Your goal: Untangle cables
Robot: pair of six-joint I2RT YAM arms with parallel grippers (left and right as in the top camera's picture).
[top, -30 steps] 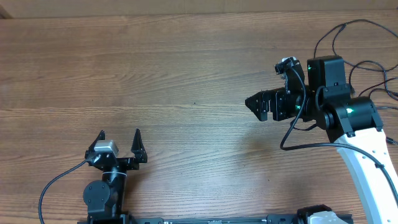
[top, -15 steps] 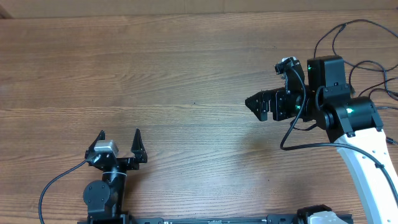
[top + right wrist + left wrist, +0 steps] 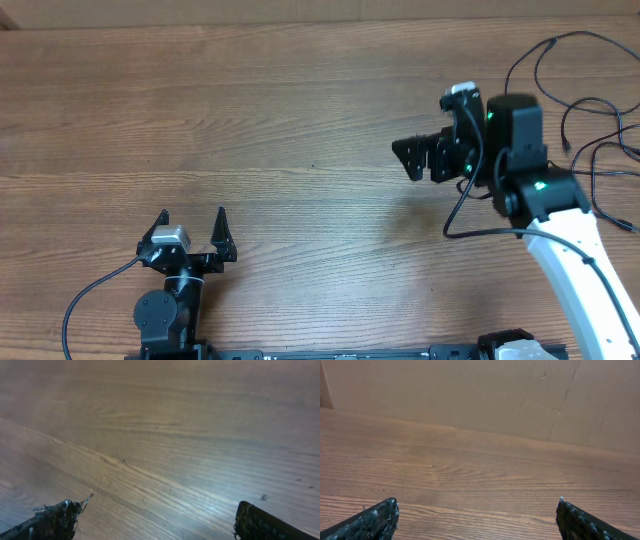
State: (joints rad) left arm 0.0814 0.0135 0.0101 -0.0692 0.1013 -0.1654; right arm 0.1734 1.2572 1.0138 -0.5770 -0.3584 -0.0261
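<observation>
Partly cut off at the right edge, thin black cables, left gripper spread wide, right gripper likewise

table: warm brown, long streaky wood grain
cables: black
left gripper: black
right gripper: black
right arm link: white
arm light: green
wall: plain beige

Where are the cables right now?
Overhead view: the cables lie loose at the table's far right edge, just beyond the right arm; neither wrist view shows them.
</observation>
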